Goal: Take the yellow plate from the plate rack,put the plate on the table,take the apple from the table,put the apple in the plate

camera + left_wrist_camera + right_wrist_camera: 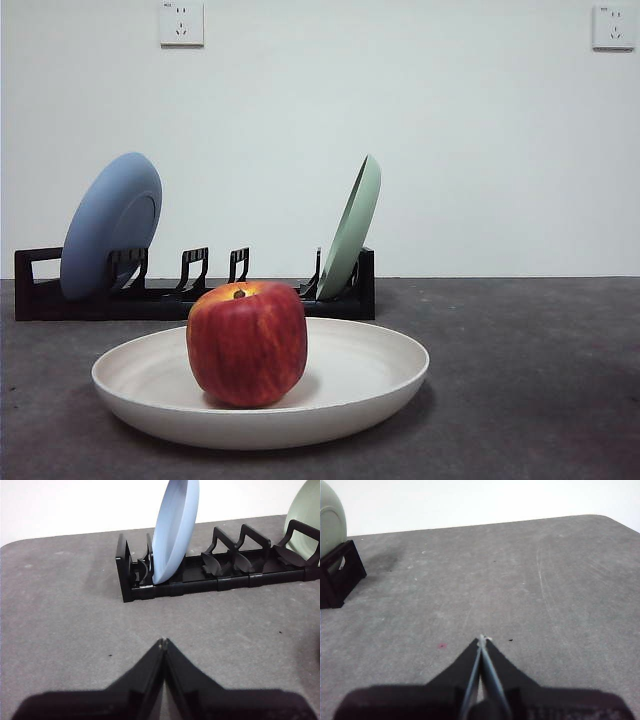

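Both hands closed; apple [246,344] in yellow plate [370,375]

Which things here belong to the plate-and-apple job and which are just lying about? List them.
Job:
cream round shallow plate, flat on the table
dark red blocky apple, standing in that plate
long low black plate rack
dark grey speckled table

Lying about:
blue round plate, in the rack
pale green round plate, in the rack

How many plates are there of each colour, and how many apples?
Blue plate: 1, in the plate rack
Pale green plate: 1, in the plate rack
Yellow plate: 1, on the table
Apple: 1, in the yellow plate
Total: 3 plates and 1 apple, 4 things
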